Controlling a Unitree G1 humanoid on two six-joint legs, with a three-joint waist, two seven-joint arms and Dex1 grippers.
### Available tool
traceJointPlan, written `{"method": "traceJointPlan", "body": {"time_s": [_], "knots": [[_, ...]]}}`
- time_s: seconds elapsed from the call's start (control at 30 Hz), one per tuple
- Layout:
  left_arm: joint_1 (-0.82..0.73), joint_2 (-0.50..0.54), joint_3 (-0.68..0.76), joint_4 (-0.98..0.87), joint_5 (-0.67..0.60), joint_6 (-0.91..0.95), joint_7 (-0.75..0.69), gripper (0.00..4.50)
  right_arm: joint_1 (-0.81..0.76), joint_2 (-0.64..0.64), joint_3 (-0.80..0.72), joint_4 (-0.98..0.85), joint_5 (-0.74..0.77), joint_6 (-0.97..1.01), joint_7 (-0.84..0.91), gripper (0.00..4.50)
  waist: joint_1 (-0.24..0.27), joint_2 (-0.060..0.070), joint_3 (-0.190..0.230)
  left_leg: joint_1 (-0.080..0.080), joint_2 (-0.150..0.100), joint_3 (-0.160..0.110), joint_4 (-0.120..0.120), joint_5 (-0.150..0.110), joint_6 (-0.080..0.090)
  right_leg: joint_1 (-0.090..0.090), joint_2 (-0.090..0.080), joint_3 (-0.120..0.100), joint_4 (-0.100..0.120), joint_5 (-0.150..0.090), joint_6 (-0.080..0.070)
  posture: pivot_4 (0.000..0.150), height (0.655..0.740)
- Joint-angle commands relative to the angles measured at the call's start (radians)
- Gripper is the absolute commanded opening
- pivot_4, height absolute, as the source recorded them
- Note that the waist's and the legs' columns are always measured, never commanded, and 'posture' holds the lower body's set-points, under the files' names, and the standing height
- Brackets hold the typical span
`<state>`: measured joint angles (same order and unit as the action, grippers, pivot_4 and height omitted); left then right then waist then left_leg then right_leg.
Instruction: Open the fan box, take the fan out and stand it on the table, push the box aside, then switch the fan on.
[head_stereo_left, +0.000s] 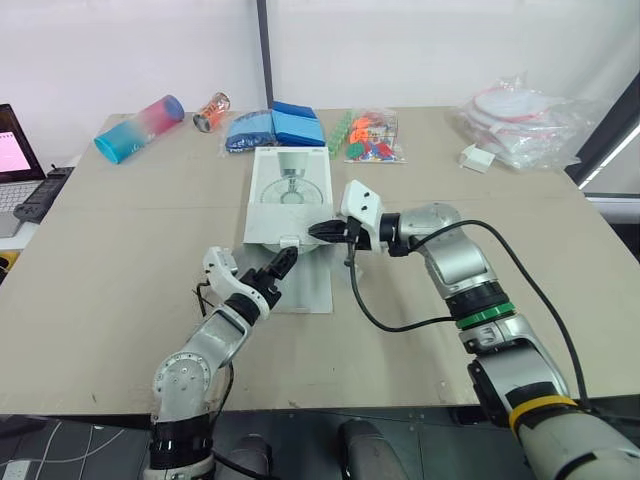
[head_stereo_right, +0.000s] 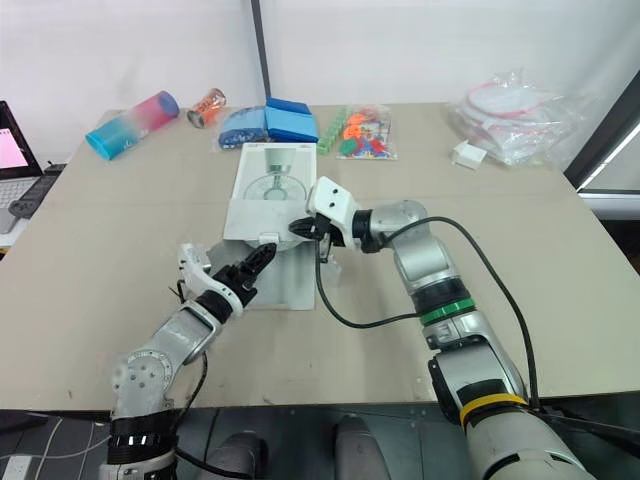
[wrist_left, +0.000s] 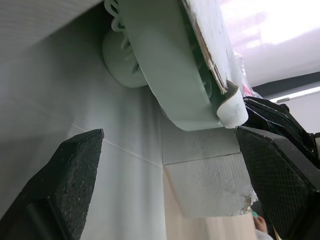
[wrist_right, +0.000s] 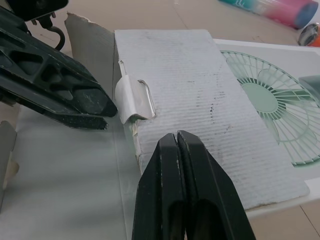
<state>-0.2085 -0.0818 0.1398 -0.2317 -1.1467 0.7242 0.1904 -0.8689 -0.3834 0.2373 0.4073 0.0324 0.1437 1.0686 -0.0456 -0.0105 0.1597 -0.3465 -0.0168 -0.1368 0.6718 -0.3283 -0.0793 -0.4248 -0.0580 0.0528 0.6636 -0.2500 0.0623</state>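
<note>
Where the fan box (head_stereo_left: 290, 205) lies, blue packs (head_stereo_left: 277, 128), apparently pouches, sit behind.

Wide beige table (head_stereo_left: 120, 250), matte top, evenly lit, soft shadows. Behind table's far edge: plain white wall (head_stereo_left: 120, 50), split by a dark vertical post (head_stereo_left: 263, 50). Off table's left edge: lower side desk with open laptop (head_stereo_left: 12, 150), pink screen, and a black power strip (head_stereo_left: 40, 195). Off table's right far corner: dark slanted frame (head_stereo_left: 615, 135) with bright light strip along it. Below table's near edge: dark grey floor (head_stereo_left: 100, 445), white cable (head_stereo_left: 60, 442) lying loose.
</note>
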Motion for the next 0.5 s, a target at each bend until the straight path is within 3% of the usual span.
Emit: {"method": "traceJointPlan", "body": {"time_s": [0.03,0.5], "knots": [[-0.025,-0.079,-0.03,0.035,0.015,-0.03,-0.009,4.46,0.001,-0.011,0.013,-0.026,-0.009,0.005,0.01,0.0,0.0,0.0,0.0,0.0,0.0,0.0,0.0,0.0,0.0,0.0,0.0,0.0,0.0,0.0,0.0,0.15,0.74],[-0.031,-0.092,-0.006,0.057,-0.009,-0.138,-0.022,4.46,0.006,-0.017,0.013,-0.036,-0.011,0.016,0.007,0.0,0.0,0.0,0.0,0.0,0.0,0.0,0.0,0.0,0.0,0.0,0.0,0.0,0.0,0.0,0.0,0.15,0.74]]}}
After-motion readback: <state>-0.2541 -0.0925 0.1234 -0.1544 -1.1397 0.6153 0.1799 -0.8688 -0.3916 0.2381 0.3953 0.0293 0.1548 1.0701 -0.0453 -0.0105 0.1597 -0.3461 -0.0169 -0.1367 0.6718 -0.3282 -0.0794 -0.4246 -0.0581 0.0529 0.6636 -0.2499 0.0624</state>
